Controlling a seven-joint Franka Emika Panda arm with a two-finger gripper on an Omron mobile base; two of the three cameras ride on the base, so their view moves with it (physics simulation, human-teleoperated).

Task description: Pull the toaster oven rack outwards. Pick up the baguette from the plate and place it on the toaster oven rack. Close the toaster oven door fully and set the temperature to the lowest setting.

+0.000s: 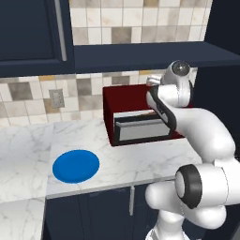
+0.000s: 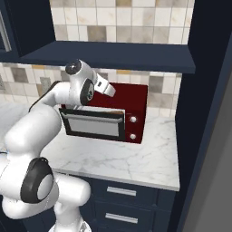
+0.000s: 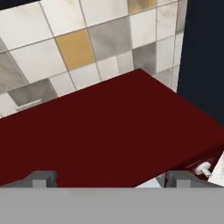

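Note:
The dark red toaster oven (image 1: 126, 96) stands at the back of the counter. Its door (image 2: 93, 125) leans out a little at the top, with the silver handle bar (image 1: 137, 123) along that edge. A slim brown strip that looks like the baguette (image 2: 117, 112) shows inside, just over the door's top edge. I cannot make out the rack behind the door. The blue plate (image 1: 76, 166) lies bare, front left of the oven. My gripper (image 2: 108, 89) (image 3: 111, 178) hovers above the oven's top, open and holding nothing. Two pale knobs (image 2: 132, 127) sit on the right panel.
A dark shelf (image 2: 113, 54) hangs low over the oven. A tall dark cabinet side (image 2: 204, 113) rises close on the oven's right. A tiled wall stands behind. The marble counter (image 1: 140, 159) has bare room in front of the oven.

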